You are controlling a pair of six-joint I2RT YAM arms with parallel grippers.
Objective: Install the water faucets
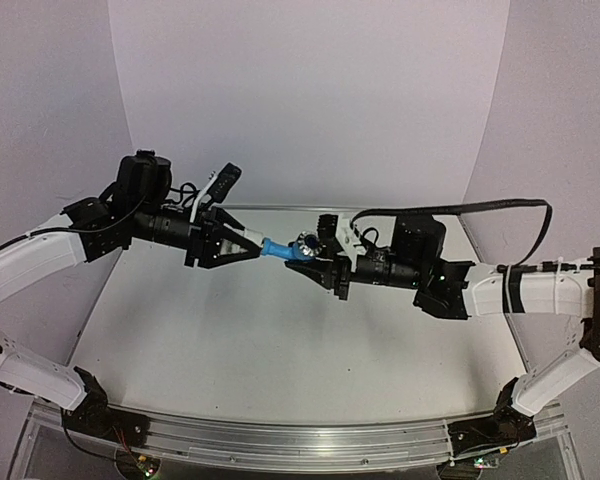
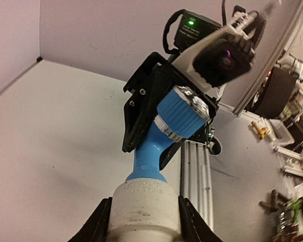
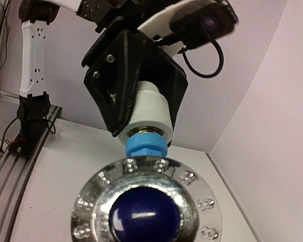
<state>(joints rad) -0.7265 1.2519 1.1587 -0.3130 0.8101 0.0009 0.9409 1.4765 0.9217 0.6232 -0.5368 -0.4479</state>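
1. Left gripper (image 1: 242, 246) is clamped around the white fitting (image 2: 146, 206), which is held above the table (image 1: 230, 350).
2. Right gripper (image 1: 315, 265) is closed on the light-blue tap (image 2: 177, 113).
3. The tap is in midair between the two grippers, its stem end entering the fitting's mouth.

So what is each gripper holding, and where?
Left gripper clamps the white fitting by its sides; right gripper holds the blue faucet by its body near the knob.
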